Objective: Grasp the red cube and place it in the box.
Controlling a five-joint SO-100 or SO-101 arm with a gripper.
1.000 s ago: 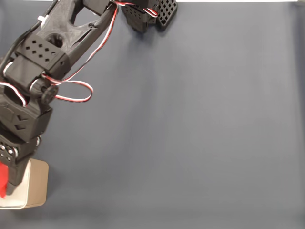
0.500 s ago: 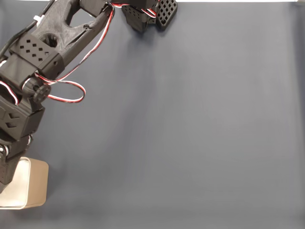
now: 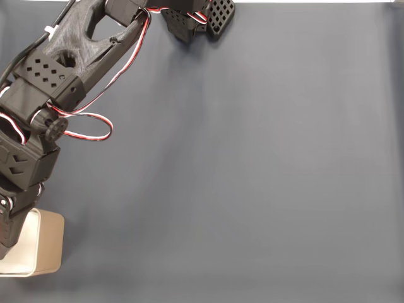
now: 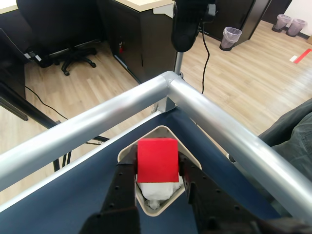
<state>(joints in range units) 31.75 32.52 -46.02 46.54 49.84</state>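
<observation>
In the wrist view my gripper point(image 4: 157, 169) is shut on the red cube point(image 4: 157, 158), which sits between the two black fingers point(image 4: 122, 183). Directly below the cube is the box point(image 4: 161, 130), its beige rim and white interior showing around the cube. The cube hangs over the box opening. In the fixed view the box point(image 3: 45, 247) stands at the bottom left corner of the mat, and the black arm point(image 3: 57, 76) reaches down over its left part, covering it there.
The box sits in the table's corner, right by the silver metal rails point(image 4: 204, 109) that meet there. The dark blue-grey mat point(image 3: 252, 164) stretches to the right. The arm's base point(image 3: 196, 19) is at the top edge. Office floor and a chair point(image 4: 68, 29) lie beyond.
The arm has swung a little further left over the box. The red cube, seen at the fixed view's left edge a second ago, is now past that edge.
</observation>
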